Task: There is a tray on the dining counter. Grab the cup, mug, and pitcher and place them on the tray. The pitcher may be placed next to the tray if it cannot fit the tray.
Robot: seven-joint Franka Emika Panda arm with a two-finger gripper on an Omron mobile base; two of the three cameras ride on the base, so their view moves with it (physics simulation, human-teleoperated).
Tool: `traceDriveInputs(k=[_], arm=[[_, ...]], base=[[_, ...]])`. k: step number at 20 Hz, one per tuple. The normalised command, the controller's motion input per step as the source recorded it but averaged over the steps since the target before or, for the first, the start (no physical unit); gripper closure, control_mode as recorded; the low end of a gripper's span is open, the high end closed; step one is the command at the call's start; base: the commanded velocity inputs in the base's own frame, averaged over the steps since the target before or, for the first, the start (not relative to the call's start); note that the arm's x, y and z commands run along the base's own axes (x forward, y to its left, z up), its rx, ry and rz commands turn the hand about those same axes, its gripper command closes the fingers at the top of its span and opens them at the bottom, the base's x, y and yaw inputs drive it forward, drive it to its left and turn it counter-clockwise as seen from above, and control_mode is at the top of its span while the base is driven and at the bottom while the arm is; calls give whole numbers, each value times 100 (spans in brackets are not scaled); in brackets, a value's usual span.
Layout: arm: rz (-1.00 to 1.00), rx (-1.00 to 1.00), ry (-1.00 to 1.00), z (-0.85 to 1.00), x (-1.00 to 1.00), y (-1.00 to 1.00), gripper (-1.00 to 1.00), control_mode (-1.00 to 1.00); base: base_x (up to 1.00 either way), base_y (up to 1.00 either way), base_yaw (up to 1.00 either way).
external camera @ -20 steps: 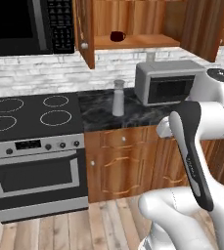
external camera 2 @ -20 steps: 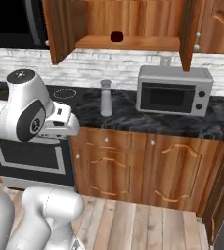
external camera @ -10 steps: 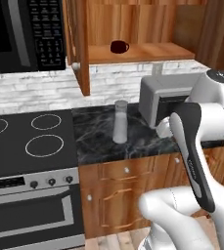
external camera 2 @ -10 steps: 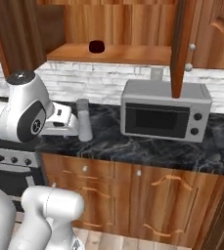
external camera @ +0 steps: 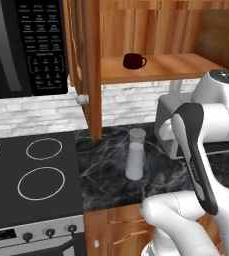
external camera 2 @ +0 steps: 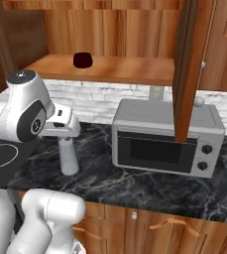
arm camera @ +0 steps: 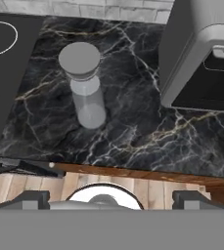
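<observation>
Presently the pitcher (external camera: 135,161) is seen standing upright on a black marble counter (external camera: 111,175) with pale veins, between the black stovetop (external camera: 31,185) and the grey microwave (external camera 2: 167,136). Its grey lid (arm camera: 79,58) is on, and its translucent body is viewed from above in the hand view, where it (arm camera: 85,93) lies up and to the left of the gripper (arm camera: 103,199). The gripper is held back over the wood front edge of the counter, well apart from the pitcher, with nothing between its fingers (arm camera: 33,199); the fingers are spread wide and nothing is grasped. In the right base view the pitcher (external camera 2: 68,156) is partly hidden behind the white hand of the arm (external camera 2: 23,111), which is held above the near side of the counter.

The mug (external camera: 133,61) is found on a wooden shelf (external camera: 156,67) inside the open upper cabinet, well above the counter and the gripper. Its handle is turned toward the right in the left base view; in the right base view the mug (external camera 2: 83,60) is seen as a dark squat shape near the left end of the shelf. An open cabinet door (external camera 2: 187,69) hangs down in front of the microwave in that view. A white brick wall (external camera: 121,102) is seen behind the counter.
</observation>
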Motion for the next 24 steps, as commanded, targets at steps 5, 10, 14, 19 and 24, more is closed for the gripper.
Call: traceDriveInputs(k=[5, 10, 14, 19, 24], arm=[[0, 0, 0, 0, 0, 0, -100, 100], [0, 0, 0, 0, 0, 0, -100, 100], [0, 0, 0, 0, 0, 0, -100, 100], [0, 0, 0, 0, 0, 0, -100, 100], [0, 0, 0, 0, 0, 0, -100, 100]], base=[[28, -36, 0], [36, -29, -3], [31, -19, -2], [6, -2, 0], [9, 0, 0]])
